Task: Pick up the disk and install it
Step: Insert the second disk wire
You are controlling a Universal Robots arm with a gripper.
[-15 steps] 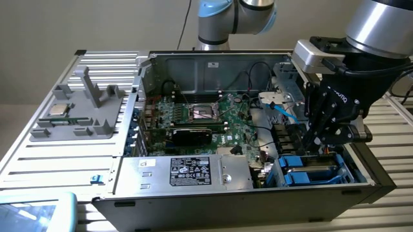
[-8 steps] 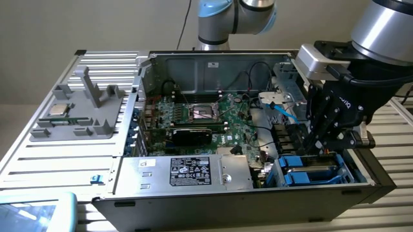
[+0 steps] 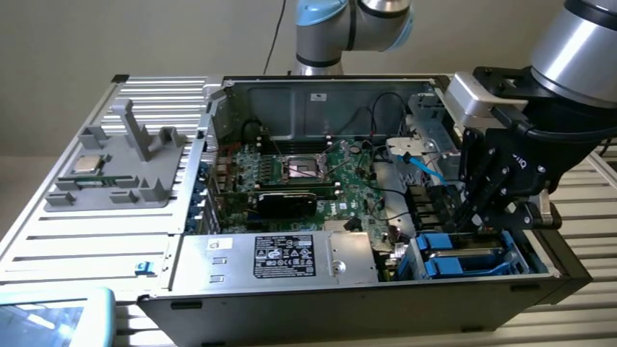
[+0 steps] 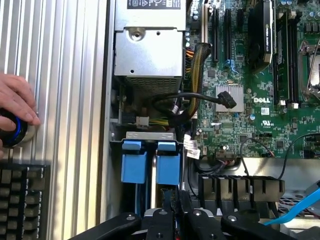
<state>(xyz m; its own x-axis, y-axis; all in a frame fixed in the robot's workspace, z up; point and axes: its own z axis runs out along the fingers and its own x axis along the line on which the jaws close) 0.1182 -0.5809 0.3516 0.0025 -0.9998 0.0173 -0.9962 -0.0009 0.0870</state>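
Observation:
Two bright blue carriers sit side by side in the drive bay at the case's corner, on the exterior view's right. The disk [image 4: 167, 167] in its blue carrier [image 3: 466, 254] is the one that runs under my fingertips; its label is hidden. My gripper [image 3: 475, 223] reaches down into the bay. In the wrist view the gripper [image 4: 178, 199] has its black fingers close together, shut, right at the end of that carrier. Whether the tips press on it I cannot tell. The other blue carrier [image 4: 134, 167] lies beside it.
A silver power-supply box [image 3: 279, 254] [image 4: 147, 50] borders the bay. The green motherboard [image 3: 308, 181] lies beyond, with loose black cables and a blue cable [image 3: 424, 168]. A grey fixture with a small chip [image 3: 89, 163] stands outside the case. A hand [image 4: 15, 100] rests by a keyboard [image 4: 22, 200].

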